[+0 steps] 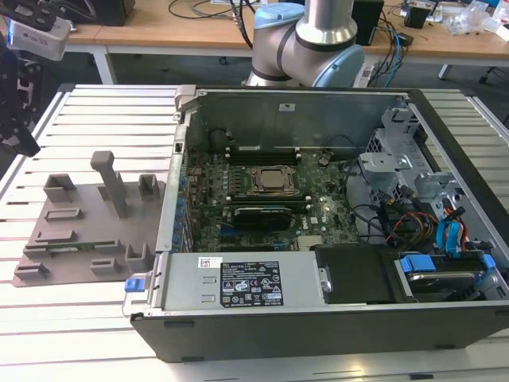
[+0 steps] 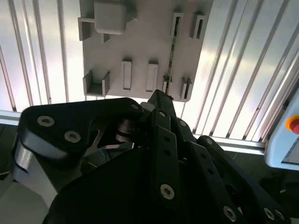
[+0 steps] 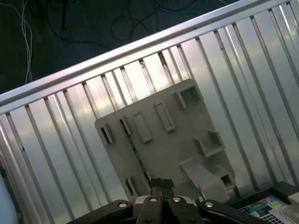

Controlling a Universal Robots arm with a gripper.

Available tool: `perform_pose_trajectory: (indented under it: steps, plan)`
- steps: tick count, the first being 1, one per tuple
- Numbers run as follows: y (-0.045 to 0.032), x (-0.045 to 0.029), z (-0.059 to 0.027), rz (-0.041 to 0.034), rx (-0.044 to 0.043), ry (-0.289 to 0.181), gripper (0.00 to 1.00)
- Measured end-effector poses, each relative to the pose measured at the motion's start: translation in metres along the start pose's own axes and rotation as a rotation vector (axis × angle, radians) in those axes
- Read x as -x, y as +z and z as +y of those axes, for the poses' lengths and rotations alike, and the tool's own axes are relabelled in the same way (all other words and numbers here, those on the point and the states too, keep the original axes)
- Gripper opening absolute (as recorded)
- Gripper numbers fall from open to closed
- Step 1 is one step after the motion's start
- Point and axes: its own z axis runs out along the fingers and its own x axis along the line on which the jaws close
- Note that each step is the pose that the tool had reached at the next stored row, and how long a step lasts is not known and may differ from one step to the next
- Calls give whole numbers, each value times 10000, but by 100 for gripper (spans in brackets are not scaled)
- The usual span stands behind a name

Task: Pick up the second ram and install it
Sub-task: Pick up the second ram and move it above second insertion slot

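Gripper (image 3: 161,183): fingers pressed together, nothing between them, hanging above the plate.
Second ram (image 2: 171,56): seated between grey blocks on the fixture plate (image 3: 175,147), apart from the gripper.
Slatted table (image 3: 70,154): carries the plate.
Computer case (image 1: 318,322): open, beside the plate.

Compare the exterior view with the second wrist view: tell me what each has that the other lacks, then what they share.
The exterior view adds the open computer case, with its motherboard and the metal-framed CPU socket. The second wrist view adds a white device with a red button past the table's edge. Both share the grey fixture plate, the second ram lying on it rather than in the pincer, and the slatted table.
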Motion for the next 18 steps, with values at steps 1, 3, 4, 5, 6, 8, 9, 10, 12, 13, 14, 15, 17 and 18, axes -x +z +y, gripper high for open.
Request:
perform_pose_trajectory:
  steps: [1, 3, 4, 5, 6, 8, 9, 10, 12, 13, 14, 15, 17, 18]
  plan:
    - [0, 0, 0, 0, 1, -112, 10]
    - [0, 0, 0, 1, 5, -366, 10]
    - [0, 0, 0, 2, 7, -572, 10]
    - [0, 0, 0, 3, 9, -697, 10]
    - [0, 0, 0, 4, 12, -776, 10]
    - [1, 3, -7, 135, 407, -1005, 10]
    - [1, 2, -6, 151, 452, -1075, 10]
    - [0, 3, -7, 154, 453, -1119, 10]
    - [0, 3, -8, 158, 454, -1298, 10]
    - [0, 3, -8, 161, 455, -1403, 10]
    - [0, 3, -7, 163, 455, -1504, 10]
    - [0, 3, -7, 165, 455, -1561, 10]
    - [1, 3, -8, 169, 456, -1738, 10]
    - [0, 3, -7, 174, 457, -1877, 10]
